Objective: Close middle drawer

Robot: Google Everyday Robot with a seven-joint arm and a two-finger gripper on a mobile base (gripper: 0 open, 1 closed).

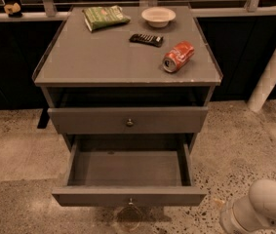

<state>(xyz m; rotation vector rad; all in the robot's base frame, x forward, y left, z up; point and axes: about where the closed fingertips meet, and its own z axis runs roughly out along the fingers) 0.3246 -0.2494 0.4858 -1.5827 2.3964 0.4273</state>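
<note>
Grey cabinet (108,57) stands on speckled floor (20,145), filling the centre of the view; all places below are given rel. to it.

Middle drawer (128,167) is pulled far out of the cabinet's front twd the camera. Its bare grey inside is in full view and its flat front is the part nearest the camera.

Upper drawer (88,121), directly above it, sticks out only a little. It has a taller front, w/ a dark gap btwn it and the cabinet top.

White robot arm (269,204) is low, off the cabinet's front right corner. Gripper (226,223) is at the arm's tip, near the right end of the middle drawer's front but apart from it, and mostly cut off by the bottom edge. How far open it is, or whether it has anything, can't tell.

On the cabinet top:
- Green bag (105,17), back left.
- Red can (178,56), on its side, right side.
- White bowl (158,16), back, right of centre.
- Black remote-like item (147,39), btwn bowl and can.

Small round knob (131,201) is at the centre of the upper drawer's front.
</note>
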